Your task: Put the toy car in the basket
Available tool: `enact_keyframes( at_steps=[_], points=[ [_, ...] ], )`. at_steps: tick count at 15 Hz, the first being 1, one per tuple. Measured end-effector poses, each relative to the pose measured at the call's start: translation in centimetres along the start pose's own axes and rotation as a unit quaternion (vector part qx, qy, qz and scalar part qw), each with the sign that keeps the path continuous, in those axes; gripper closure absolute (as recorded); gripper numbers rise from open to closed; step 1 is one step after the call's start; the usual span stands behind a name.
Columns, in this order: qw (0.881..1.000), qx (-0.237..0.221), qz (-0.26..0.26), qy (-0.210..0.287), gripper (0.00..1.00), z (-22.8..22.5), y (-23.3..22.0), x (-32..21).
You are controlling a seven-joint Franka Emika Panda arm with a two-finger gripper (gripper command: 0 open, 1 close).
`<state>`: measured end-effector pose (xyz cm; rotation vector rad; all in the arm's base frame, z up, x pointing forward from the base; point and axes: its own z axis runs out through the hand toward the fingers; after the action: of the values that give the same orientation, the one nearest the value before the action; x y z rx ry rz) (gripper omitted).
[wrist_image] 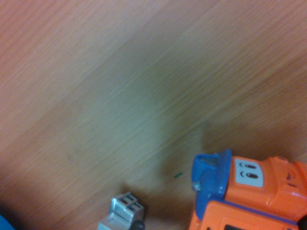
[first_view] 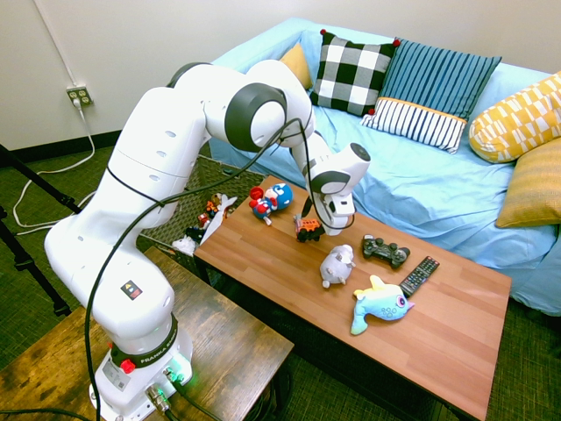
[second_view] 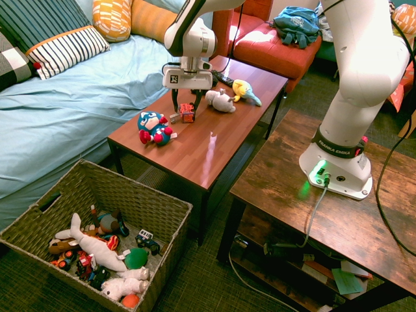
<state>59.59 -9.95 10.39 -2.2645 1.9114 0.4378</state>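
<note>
The toy car (first_view: 308,230) (second_view: 187,113), orange and red with a blue front part, stands on the wooden coffee table (first_view: 429,351) (second_view: 198,156) near its sofa-side edge. My gripper (first_view: 313,217) (second_view: 185,104) hangs at a slight tilt over it, open, with one dark finger on each side of the car. In the wrist view the toy car (wrist_image: 249,191) sits low on the wood, a small grey piece (wrist_image: 122,215) beside it. The basket (first_view: 180,224) (second_view: 156,208), big, woven and rectangular, rests on the floor off the table's end, holding several toys.
A red-and-blue plush figure (first_view: 267,202) (second_view: 155,127) lies close to the car on the basket side. A grey plush (first_view: 337,265), a blue-yellow plush (first_view: 379,303), a black game controller (first_view: 386,250) and a remote (first_view: 419,274) lie further along. The blue sofa (first_view: 421,175) runs behind.
</note>
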Motion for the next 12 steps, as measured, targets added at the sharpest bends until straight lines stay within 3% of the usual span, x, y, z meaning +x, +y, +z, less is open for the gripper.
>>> enact_keyframes(
  at_steps=[8, 10, 12],
  points=[
    [1.0, 0.017, -0.003, -0.004, 1.0, -1.1, -0.5, 0.4],
    [0.999, 0.036, -0.024, -0.013, 1.0, -3.4, -0.5, -1.5],
    [0.996, 0.055, -0.068, -0.021, 1.0, -6.4, -0.2, -6.6]
  ],
)
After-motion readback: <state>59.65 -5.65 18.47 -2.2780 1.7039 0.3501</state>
